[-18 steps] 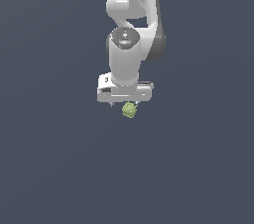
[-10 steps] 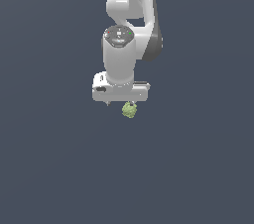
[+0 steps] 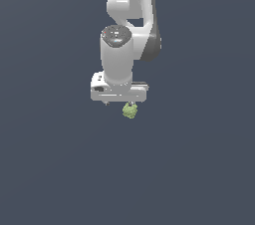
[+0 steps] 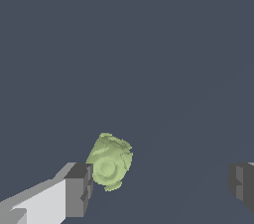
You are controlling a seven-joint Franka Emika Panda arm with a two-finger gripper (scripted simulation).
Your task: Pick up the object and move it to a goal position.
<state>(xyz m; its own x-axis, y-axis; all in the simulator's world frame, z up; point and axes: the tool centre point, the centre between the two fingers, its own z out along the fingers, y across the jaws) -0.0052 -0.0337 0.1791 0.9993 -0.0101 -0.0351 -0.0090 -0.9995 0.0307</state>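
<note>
The surface point(image 3: 50, 169) is a plain, dark slate-blue plane that fills both views from edge to edge — no seam, rim or marking shows anywhere on it. In the exterior view it runs unbroken behind and below the arm, evenly lit, a touch lighter toward the lower part of the picture. In the wrist view the same flat blue-grey spreads out beneath the camera, with only faint, soft diagonal bands of shading crossing it. The one thing seen against it is the small light-green object point(image 4: 109, 162) — whether this lumpy piece rests on the surface or is clear of it cannot be told from either view.
</note>
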